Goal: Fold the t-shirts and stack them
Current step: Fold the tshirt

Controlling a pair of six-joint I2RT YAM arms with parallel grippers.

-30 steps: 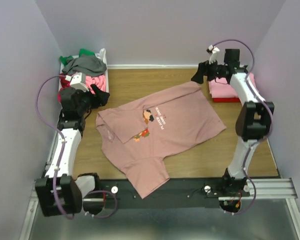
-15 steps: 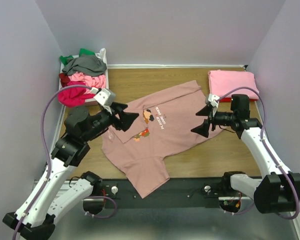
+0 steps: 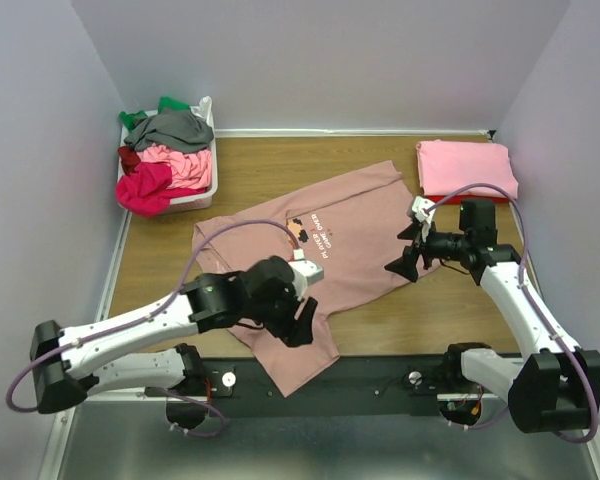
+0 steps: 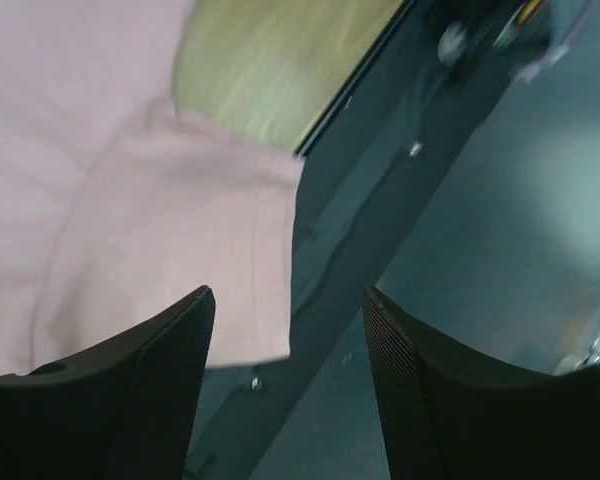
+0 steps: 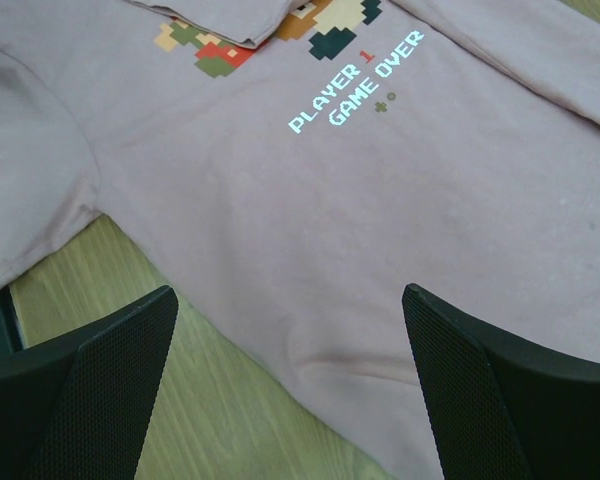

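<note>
On the wooden desk (image 3: 260,170) the dusty-pink t-shirt (image 3: 360,250) is laid flat, one end over the near edge, and the left gripper (image 3: 300,325) and right gripper (image 3: 402,262) are held spread and empty above it, apparently for its edges to be taken.

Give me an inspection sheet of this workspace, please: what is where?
Surface: wooden table, bare around the cloth.
Job's things: dusty-pink tee spread out, print up, its near part lying over the dark rail; folded pink tee far right; heap of tees in a white bin far left.
Clutter: nothing seen.
Grippers: left gripper open above the tee's near part; right gripper open above its right side; neither holds anything.
Cables: purple cables loop along both arms.
Surroundings: lilac walls on three sides.
</note>
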